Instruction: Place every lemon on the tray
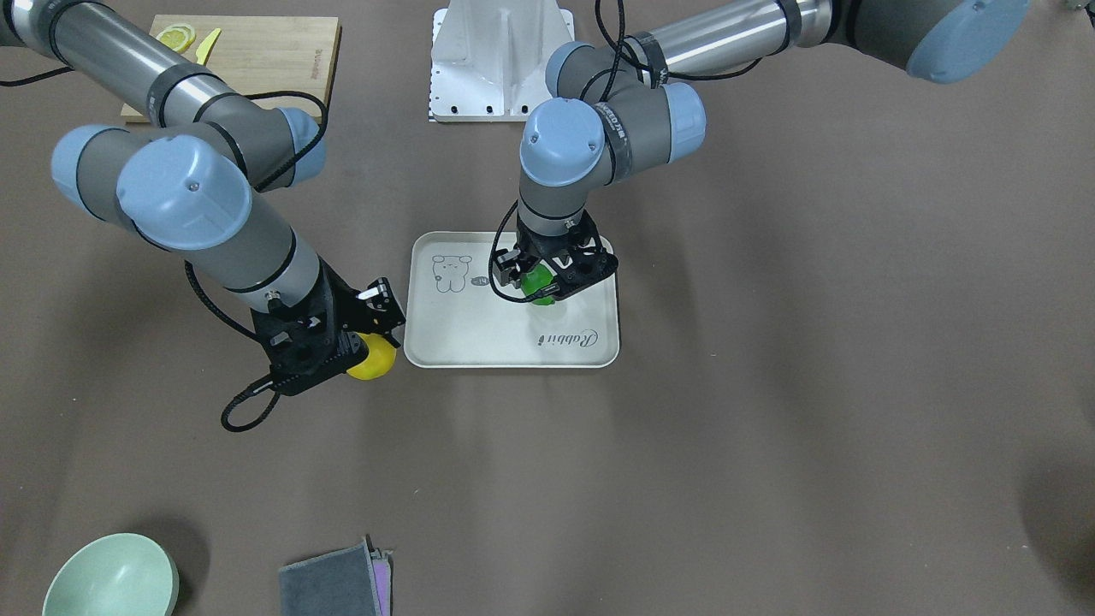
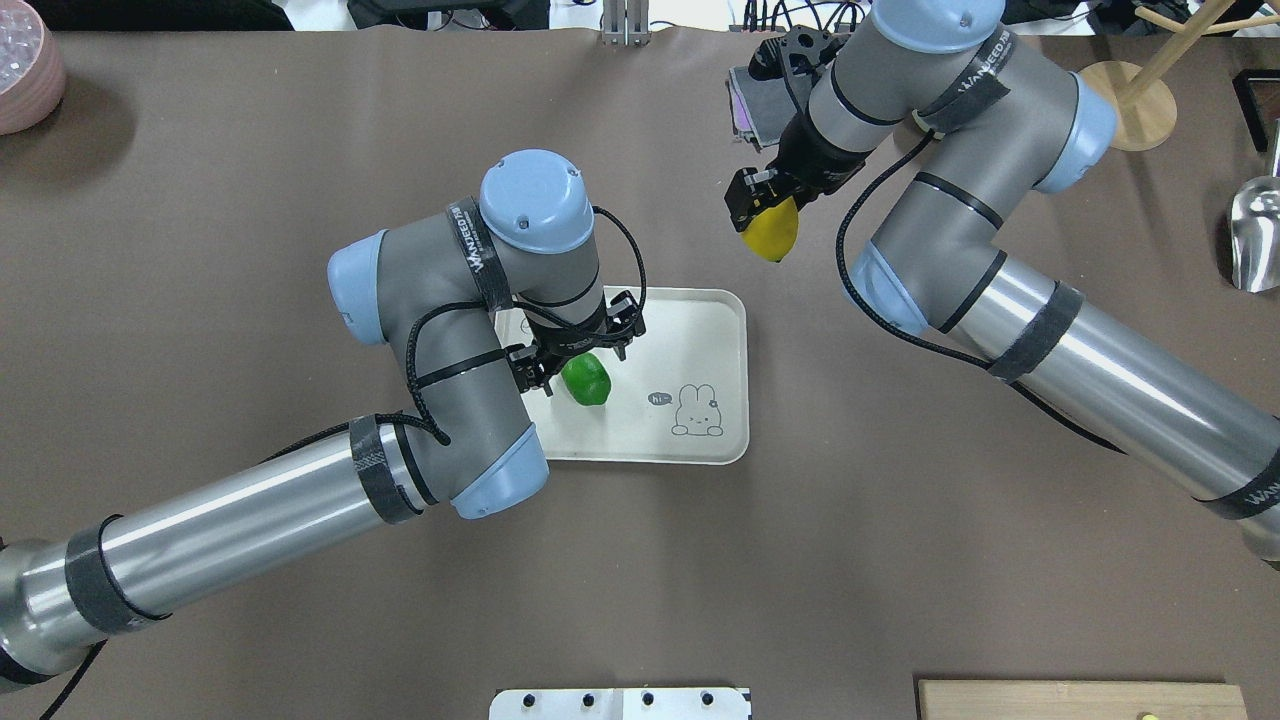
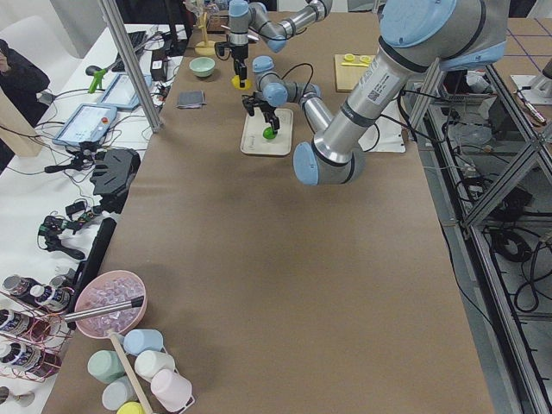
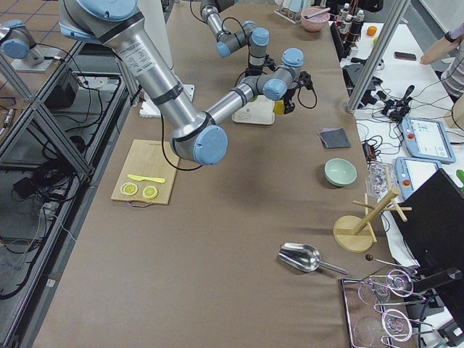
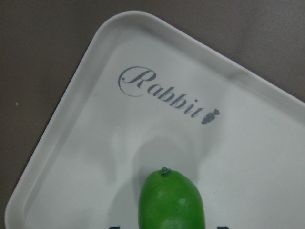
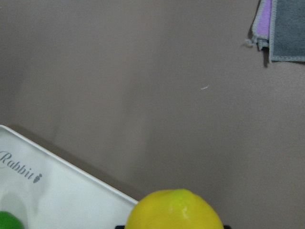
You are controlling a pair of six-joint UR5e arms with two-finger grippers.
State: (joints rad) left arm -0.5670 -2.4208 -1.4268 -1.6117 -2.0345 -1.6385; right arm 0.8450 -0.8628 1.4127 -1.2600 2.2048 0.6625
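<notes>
My left fingers (image 1: 547, 278) stand spread over the flat cream-white rectangular tray (image 1: 479, 334). The glossy green oval lemon (image 1: 539, 286) lies between them, and a gap shows on each side of it in the left wrist view, so I have let it go. It rests on the tray floor, on the half toward my left end of the bench (image 1: 770, 385) and about midway between the tray's long rims. Its nubbed end points at the grey "Rabbit" script.

The tray sits about mid-bench, between the two ends, with its drawn bear on the half toward my right.

My right fingers (image 1: 364, 351) are clenched on the bright yellow oval lemon (image 1: 374, 361). They hold it above the brown bench just outside the tray's right-hand short rim, by the corner toward the operators' edge. It is not over the tray.

A pale wooden cutting board (image 1: 257, 51) with thin round lemon slices lies at my edge of the bench, toward my right end. A mint-green bowl (image 1: 111, 577) and a folded grey cloth (image 1: 329, 586) lie at the operators' edge, also toward my right end.
</notes>
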